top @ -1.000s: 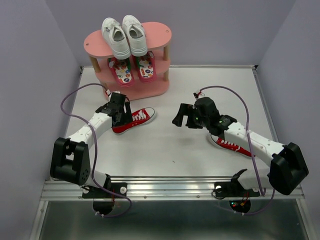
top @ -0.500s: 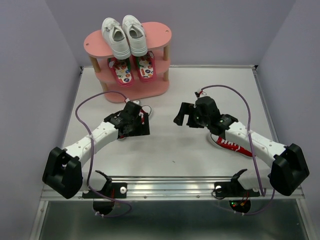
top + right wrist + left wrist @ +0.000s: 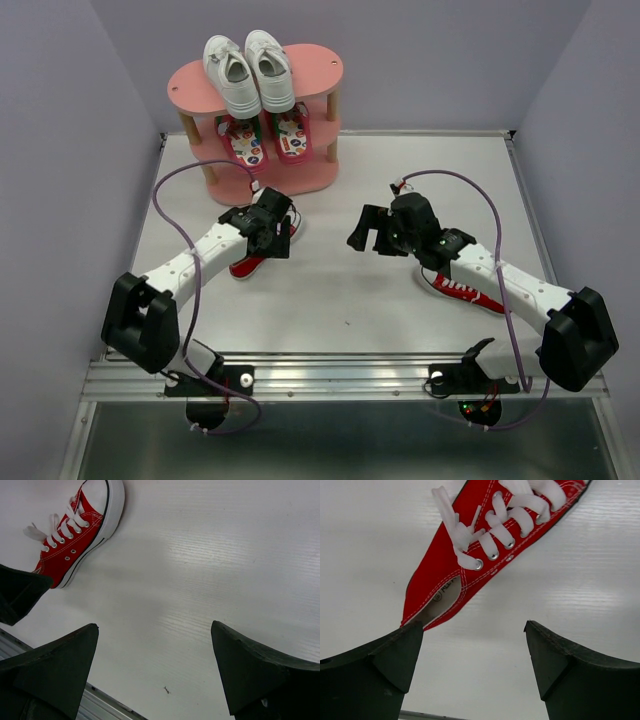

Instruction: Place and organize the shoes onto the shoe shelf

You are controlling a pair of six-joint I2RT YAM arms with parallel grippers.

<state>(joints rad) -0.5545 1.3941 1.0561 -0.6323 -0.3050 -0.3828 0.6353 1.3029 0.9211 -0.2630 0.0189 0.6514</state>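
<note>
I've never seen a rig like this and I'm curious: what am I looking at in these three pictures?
Two robot arms are bolted at the near edge of a table. The wide picture looks down from above and behind them. The other two come from cameras on the wrists; the dark wedges at the bottom are each arm's own fingers. The left gripper is open, close to a red sneaker lying on the table. The right gripper is open over bare tabletop. Neither holds anything. A second red sneaker lies partly under the right arm. The pink shelf at the back carries white sneakers on top and flip-flops one tier down.
</note>
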